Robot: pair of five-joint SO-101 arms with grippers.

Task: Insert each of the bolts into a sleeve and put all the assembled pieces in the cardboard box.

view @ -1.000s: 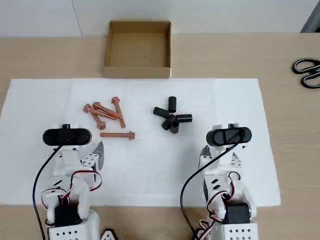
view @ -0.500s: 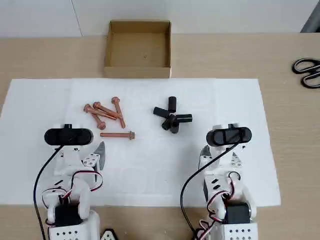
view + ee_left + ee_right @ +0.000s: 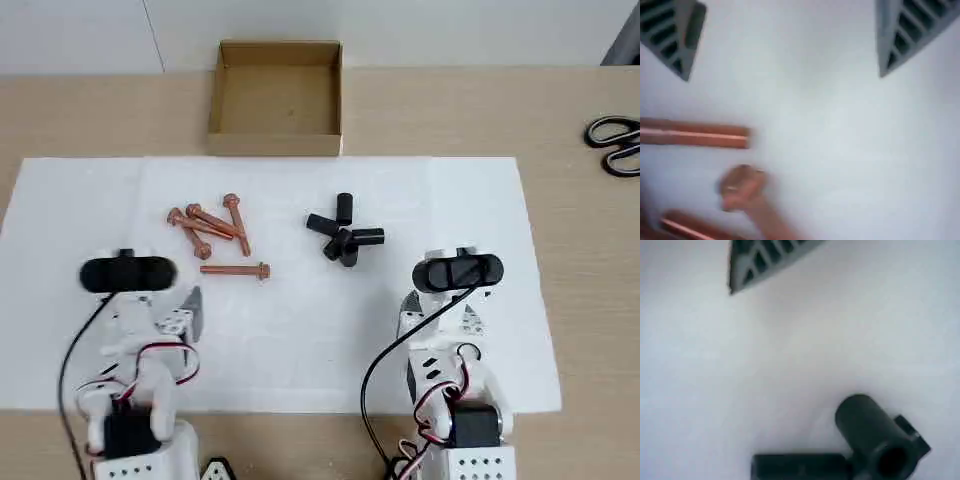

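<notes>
2 white arms (image 3: 478, 382) carry black cameras (image 3: 458, 271) and black cables (image 3: 364, 395).

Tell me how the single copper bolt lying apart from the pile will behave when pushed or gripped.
The single bolt looks like rigid metal, so it shouldn't bend. Its round shaft lies flat on the white sheet, so a sideways push would probably roll it, curving around its wider head. Thin and smooth, it may slip in a loose grip.
</notes>
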